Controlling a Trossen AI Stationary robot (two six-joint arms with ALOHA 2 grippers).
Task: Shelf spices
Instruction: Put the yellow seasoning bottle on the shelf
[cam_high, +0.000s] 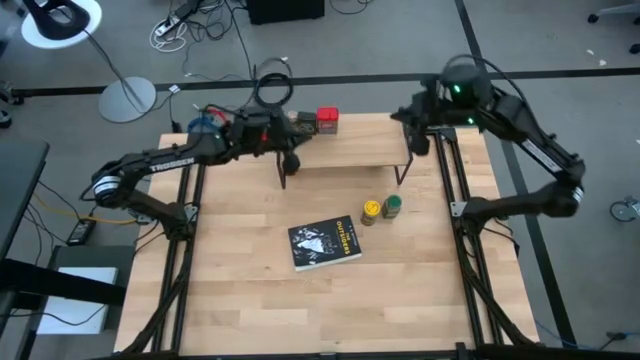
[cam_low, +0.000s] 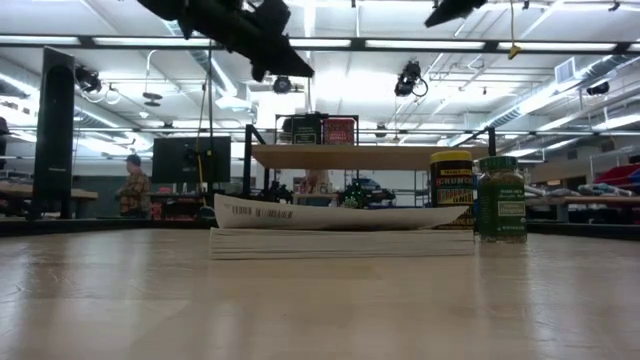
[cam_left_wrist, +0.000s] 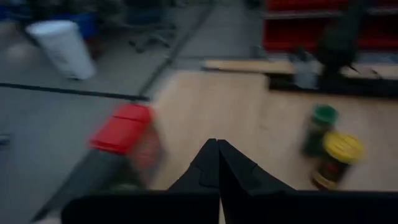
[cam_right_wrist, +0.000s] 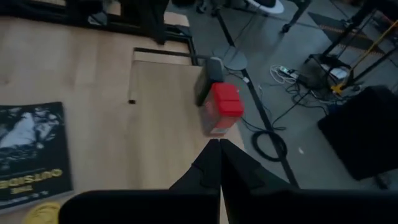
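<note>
Book (cam_low: 340, 230) flat in front; two jars (cam_high: 381, 208) unshelved beside it.
Red tin (cam_high: 327, 121) is shelved; both claws, left (cam_high: 283, 165) and right (cam_high: 418, 140), are clenched empty above shelf (cam_high: 350, 152).

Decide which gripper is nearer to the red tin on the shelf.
The left. The left gripper hangs over the shelf just beside the red tin. The right gripper sits at the shelf's far end, farther from it.

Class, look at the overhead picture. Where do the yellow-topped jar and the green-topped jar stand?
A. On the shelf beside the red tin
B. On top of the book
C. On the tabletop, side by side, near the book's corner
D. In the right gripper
C: the yellow-topped jar and green-topped jar stand on the tabletop beside the book; only the red tin and a dark tin show on the shelf.
</note>
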